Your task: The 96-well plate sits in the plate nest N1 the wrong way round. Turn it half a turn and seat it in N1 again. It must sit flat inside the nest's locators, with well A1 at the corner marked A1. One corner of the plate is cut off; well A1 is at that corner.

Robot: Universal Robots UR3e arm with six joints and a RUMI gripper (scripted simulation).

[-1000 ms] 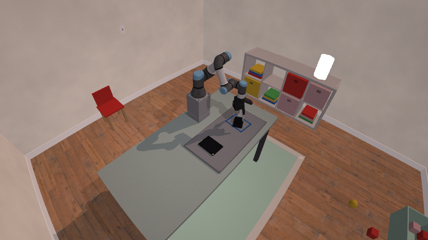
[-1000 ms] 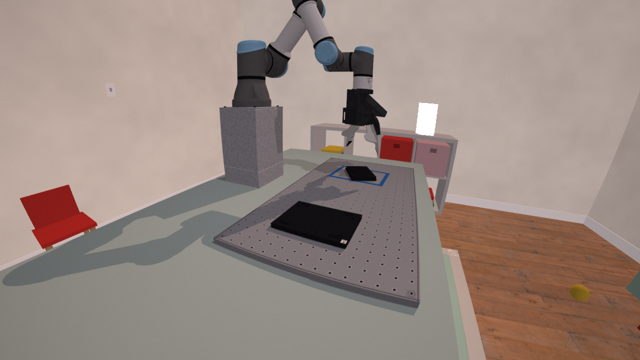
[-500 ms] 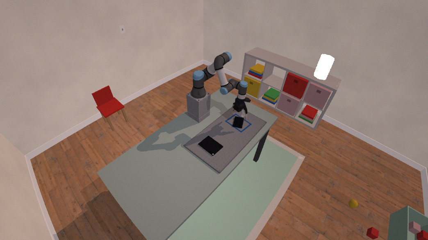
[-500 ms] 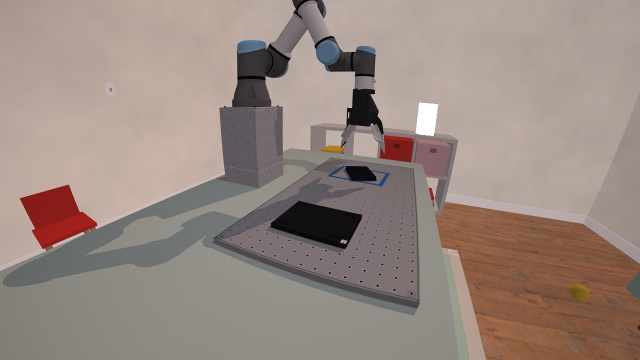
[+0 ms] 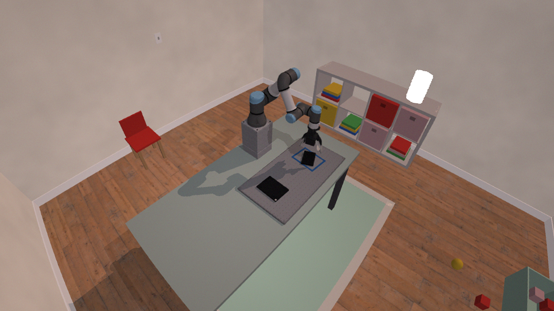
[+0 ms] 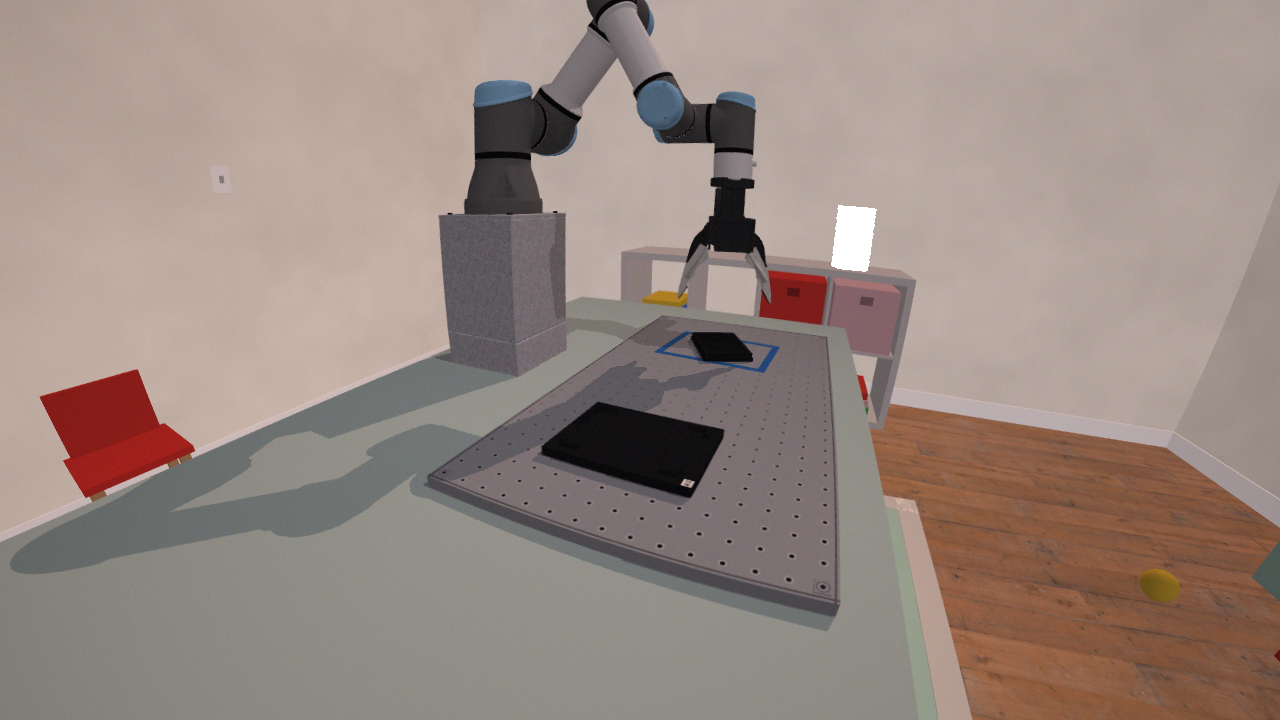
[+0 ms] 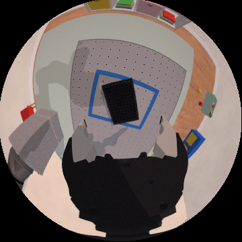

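One 96-well plate (image 5: 308,158) (image 6: 722,346) (image 7: 120,101), black, lay askew within the blue outline (image 5: 321,160) (image 6: 766,359) (image 7: 94,95), apart from the nest (image 5: 272,188) (image 6: 633,446). Probably light, stiff, a little slick; best taken low by opposite side walls, squarely, without pressing the wells. One claw (image 5: 310,147) (image 6: 725,299) (image 7: 123,117), above it, spread wide, pinching nothing.
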